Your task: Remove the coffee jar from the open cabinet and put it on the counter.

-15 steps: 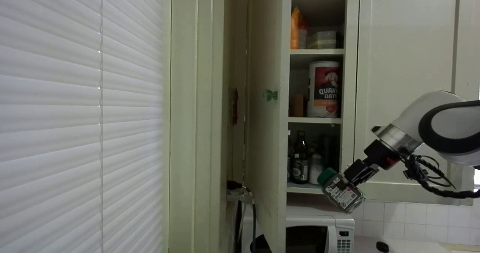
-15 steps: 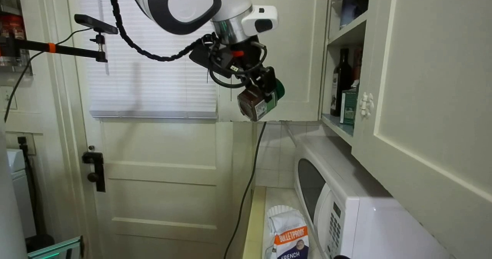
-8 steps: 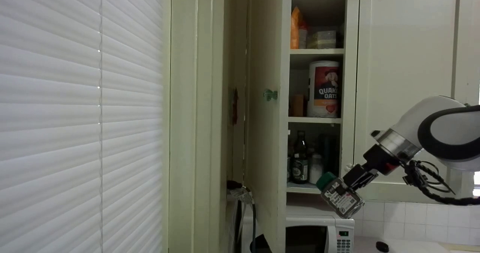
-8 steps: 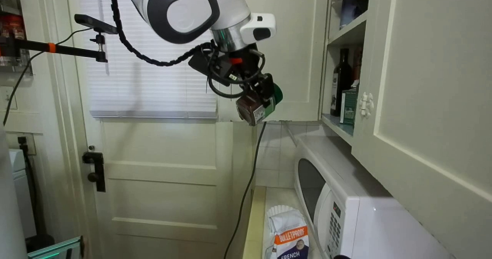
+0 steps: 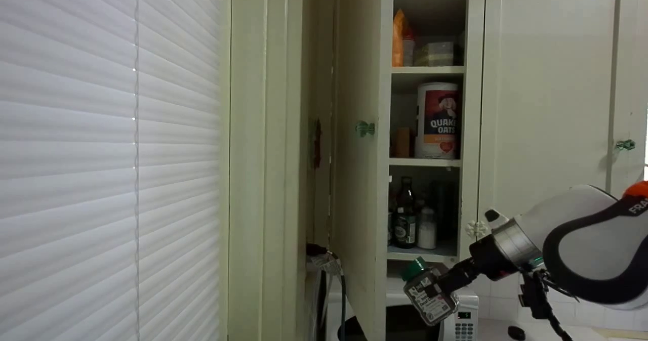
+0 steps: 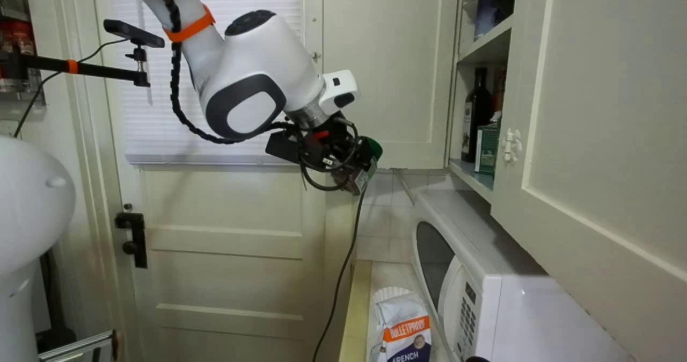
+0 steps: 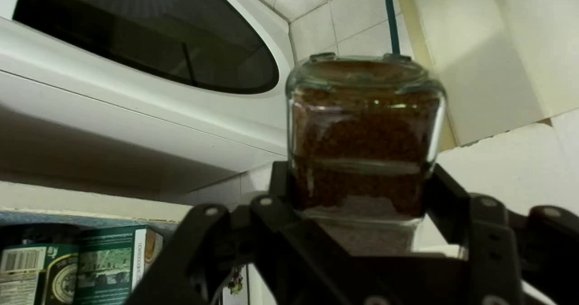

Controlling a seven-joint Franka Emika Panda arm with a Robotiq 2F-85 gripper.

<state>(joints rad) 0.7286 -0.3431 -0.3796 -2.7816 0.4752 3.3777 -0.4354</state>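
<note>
Gripper (image 7: 359, 189) pinched the green-lidded glass coffee jar (image 5: 430, 308) by its sides, aslant, out of the open cabinet (image 5: 425, 162) and well apart from the surface (image 6: 394, 272) below. Setting down well, I judged, called for slow lowering, clear of the microwave (image 6: 483, 287) and the Bulletproof bag (image 6: 405, 330) lower than the gripper, then levelling it and loosening only after flat contact.

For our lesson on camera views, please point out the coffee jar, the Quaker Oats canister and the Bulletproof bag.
Coffee jar (image 7: 364, 142), in the wrist view: clear glass body.
Quaker Oats canister (image 5: 437, 120), in an exterior view: printed front.
Bulletproof bag (image 6: 404, 328), in an exterior view: orange printed band.
</note>
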